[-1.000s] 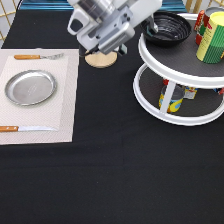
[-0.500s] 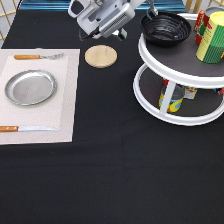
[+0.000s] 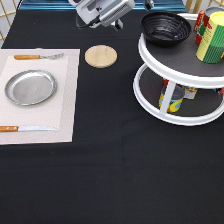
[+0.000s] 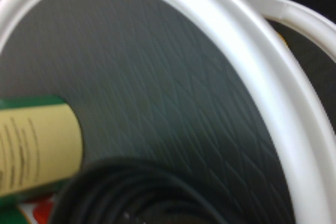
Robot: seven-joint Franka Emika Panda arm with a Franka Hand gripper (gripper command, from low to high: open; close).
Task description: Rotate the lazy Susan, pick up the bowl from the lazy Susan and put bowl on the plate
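Bowl [image 3: 165, 28], glossy black: on lazy Susan [image 3: 175, 107] upper tier, just beside end effector [image 3: 116, 21], on its exterior-view right. End effector: above worktop [image 3: 125, 170], fingers open. Plate [image 3: 30, 87]: well apart, unoccupied.

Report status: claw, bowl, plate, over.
Claw at exterior view's top, left of the bowl, holding nothing. Bowl on lazy Susan top tier, beside a can. Plate bare on its mat.
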